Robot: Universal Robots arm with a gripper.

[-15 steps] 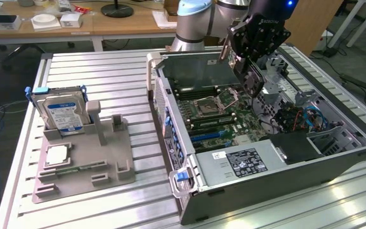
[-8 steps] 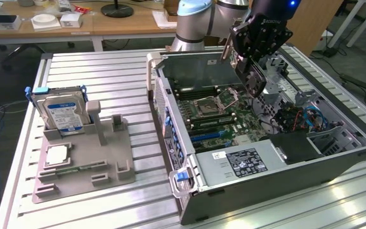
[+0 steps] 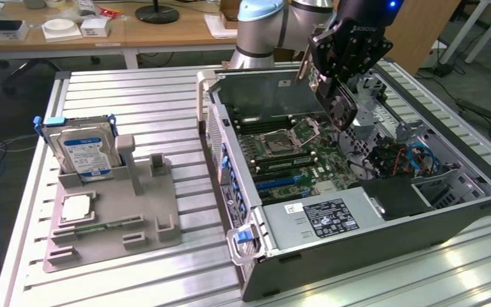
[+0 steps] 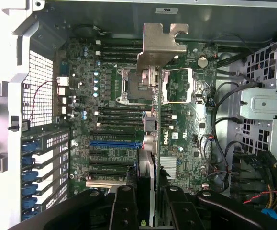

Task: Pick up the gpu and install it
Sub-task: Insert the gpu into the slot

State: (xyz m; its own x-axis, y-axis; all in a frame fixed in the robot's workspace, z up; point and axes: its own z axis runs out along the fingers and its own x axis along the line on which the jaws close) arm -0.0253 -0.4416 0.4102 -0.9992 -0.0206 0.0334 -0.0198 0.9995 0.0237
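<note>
My gripper point(image 3: 337, 82) hangs over the open computer case point(image 3: 357, 252), shut on the gpu point(image 3: 342, 107). The card points down toward the motherboard point(image 3: 301, 157) and hangs above it, clear of the board. In the wrist view the gpu point(image 4: 148, 167) is seen edge-on between my black fingers point(image 4: 124, 211). Its silver end bracket point(image 4: 160, 45) reaches out over the processor socket point(image 4: 143, 86). A blue expansion slot point(image 4: 115, 143) lies on the motherboard point(image 4: 81, 72) just beside the card's edge.
On the exterior view's left, a grey fixture point(image 3: 143, 217) holds an upright silver hard drive point(image 3: 82, 150) and a narrow green memory stick point(image 3: 100, 226). Inside the case are the power supply point(image 3: 327, 217), cables point(image 3: 408, 157) and a drive cage point(image 4: 265, 103).
</note>
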